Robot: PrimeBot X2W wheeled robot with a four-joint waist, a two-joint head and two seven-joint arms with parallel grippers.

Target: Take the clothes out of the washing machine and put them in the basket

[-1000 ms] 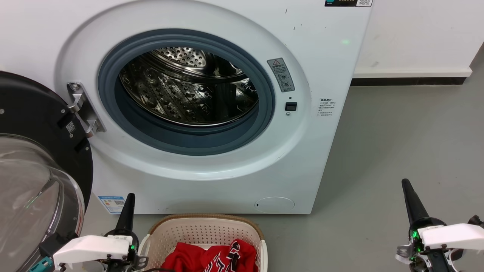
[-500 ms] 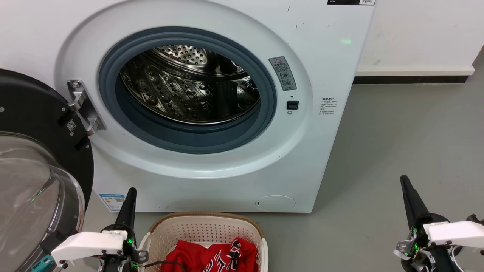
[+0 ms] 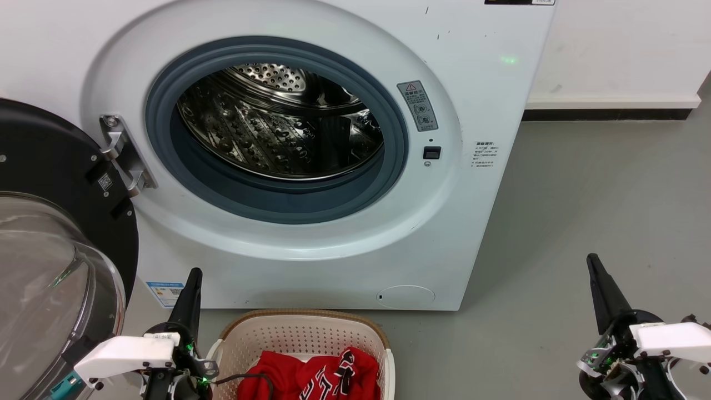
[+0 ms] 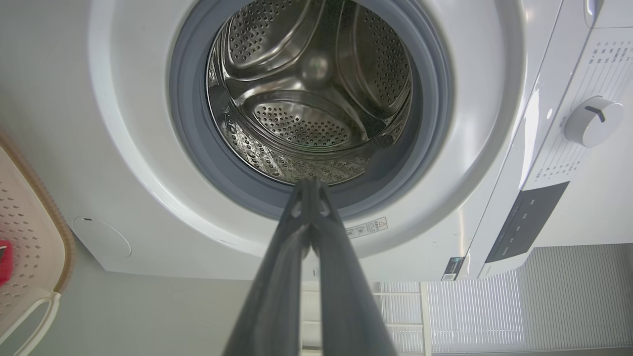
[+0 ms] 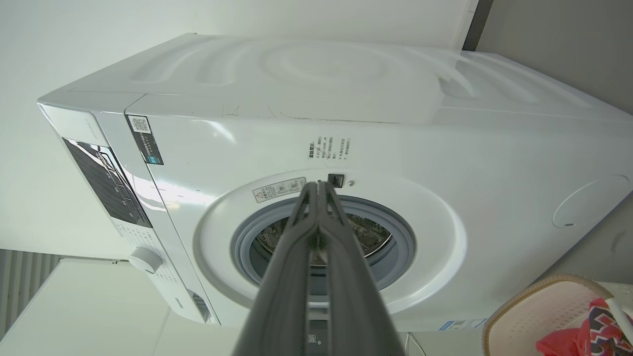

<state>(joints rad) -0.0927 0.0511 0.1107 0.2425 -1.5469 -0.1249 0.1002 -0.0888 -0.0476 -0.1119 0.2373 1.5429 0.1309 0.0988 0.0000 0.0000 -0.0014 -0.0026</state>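
Note:
The white washing machine [image 3: 489, 100] stands with its porthole open, and its steel drum [image 3: 278, 122] holds no fabric that I can see. In front of it on the floor sits the cream basket [image 3: 303, 333], with the red clothes [image 3: 311, 378] lying inside, one showing black and white lettering. My left gripper [image 3: 193, 275] is shut, just left of the basket, holding nothing. My right gripper [image 3: 592, 260] is shut and empty over the floor at the right. The left wrist view shows the drum [image 4: 311, 99] and the basket [image 4: 29, 237]; the right wrist view shows the washing machine [image 5: 316, 148] and clothes [image 5: 593, 331].
The black-framed glass door [image 3: 50, 250] hangs open at the left, close to my left arm. Grey floor [image 3: 600, 194] stretches to the right of the machine, up to a white wall with a dark skirting [image 3: 605, 114].
The whole head view has shifted slightly, so the camera moved. Both grippers sit a little higher in the picture and stay shut; the clothes lie unchanged in the basket.

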